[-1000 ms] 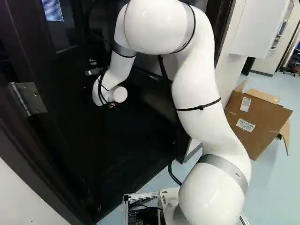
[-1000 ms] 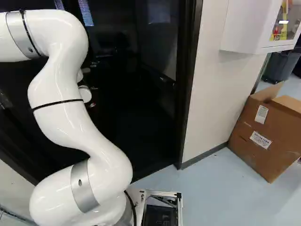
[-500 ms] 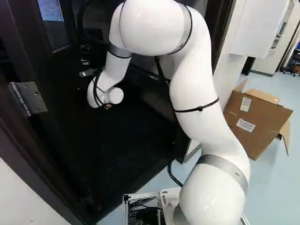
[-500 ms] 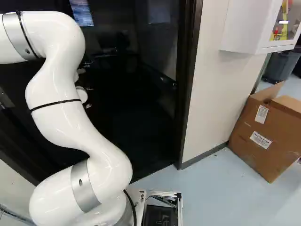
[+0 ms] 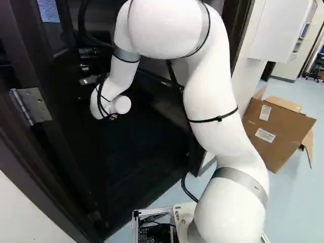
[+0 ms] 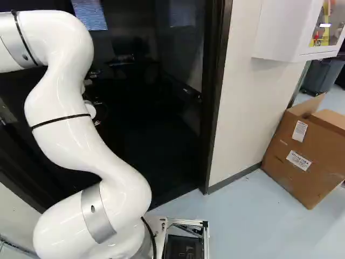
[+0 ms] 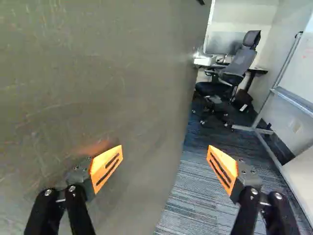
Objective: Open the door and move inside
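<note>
grey door [image 7: 122,88] ends between spread fingers [image 7: 106,167], carpet [image 7: 190,205] beyond

A dark, flat-faced door [image 5: 63,101] stands upright and open, swung inward, at the left of the left base view. Its squarish silver metal hinge [image 5: 31,106] shows at that view's far left. In the wrist view, the door's broad face looks grey-brown and lightly scuffed.

An office chair [image 7: 234,71] stands by a desk [image 7: 257,70] above striped carpet [image 7: 193,196], near a whiteboard [image 7: 299,68].
</note>
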